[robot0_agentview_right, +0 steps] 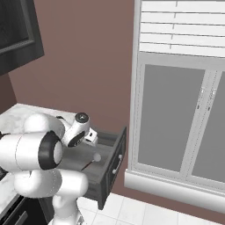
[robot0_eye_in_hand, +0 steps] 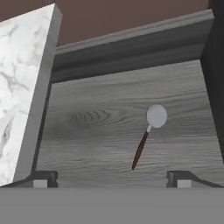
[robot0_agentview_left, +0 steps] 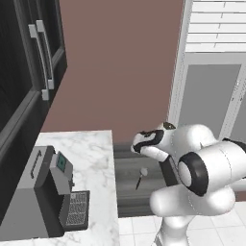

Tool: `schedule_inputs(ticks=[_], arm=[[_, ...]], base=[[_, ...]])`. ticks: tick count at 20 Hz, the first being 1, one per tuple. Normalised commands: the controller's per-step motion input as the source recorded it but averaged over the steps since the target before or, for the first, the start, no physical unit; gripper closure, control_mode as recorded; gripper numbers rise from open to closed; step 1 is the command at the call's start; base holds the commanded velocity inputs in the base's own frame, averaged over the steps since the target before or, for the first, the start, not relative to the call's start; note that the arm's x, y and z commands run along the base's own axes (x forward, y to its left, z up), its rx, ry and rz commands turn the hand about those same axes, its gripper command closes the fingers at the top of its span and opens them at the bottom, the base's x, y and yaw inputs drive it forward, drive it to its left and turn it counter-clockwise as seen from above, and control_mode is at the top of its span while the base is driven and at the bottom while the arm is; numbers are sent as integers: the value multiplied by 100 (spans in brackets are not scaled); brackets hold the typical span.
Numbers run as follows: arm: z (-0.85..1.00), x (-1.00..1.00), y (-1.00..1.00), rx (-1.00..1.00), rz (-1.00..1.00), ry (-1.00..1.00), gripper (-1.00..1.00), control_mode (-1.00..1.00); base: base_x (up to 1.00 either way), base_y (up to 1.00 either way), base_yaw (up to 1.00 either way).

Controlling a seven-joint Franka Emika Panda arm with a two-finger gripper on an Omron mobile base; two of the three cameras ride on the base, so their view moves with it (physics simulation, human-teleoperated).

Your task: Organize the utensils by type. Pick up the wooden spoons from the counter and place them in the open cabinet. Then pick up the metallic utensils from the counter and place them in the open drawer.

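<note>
Hand view: metal utensil (robot0_eye_in_hand: 147,136) lies flat on open drawer (robot0_eye_in_hand: 96,127) floor, just right of its centre; gripper (robot0_eye_in_hand: 112,180) above it, jaws spread wide, holding nothing; utensil looks light, stiff, prob slippery; best taken mid-handle, across its thin shaft.

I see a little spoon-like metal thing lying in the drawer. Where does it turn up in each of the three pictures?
Left base view: the metal utensil lies in the open drawer, centre, just left of the white arm.
Right base view: it lies lower centre, on the drawer floor.
Hand view: it lies right of centre, head up.
Shared landmark: the drawer's grey wood-grain floor.
</note>
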Motion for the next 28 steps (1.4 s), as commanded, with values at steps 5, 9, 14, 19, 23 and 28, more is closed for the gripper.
schedule_inputs(ticks=[5,9,14,19,23,28], arm=[[89,-31,-3,-1,23,0,-100,-100],[94,-24,0,-4,18,0,-100,-100],[88,-33,0,-6,13,0,-100,-100],[56,-67,-3,-14,6,-2,-100,-100],[31,-73,-2,-18,0,-1,-100,-100],[20,-53,-5,-6,-1,-8,-100,-100]], base=[[0,0,0],[0,0,0],[0,0,0],[0,0,0],[0,0,0],[0,0,0]])
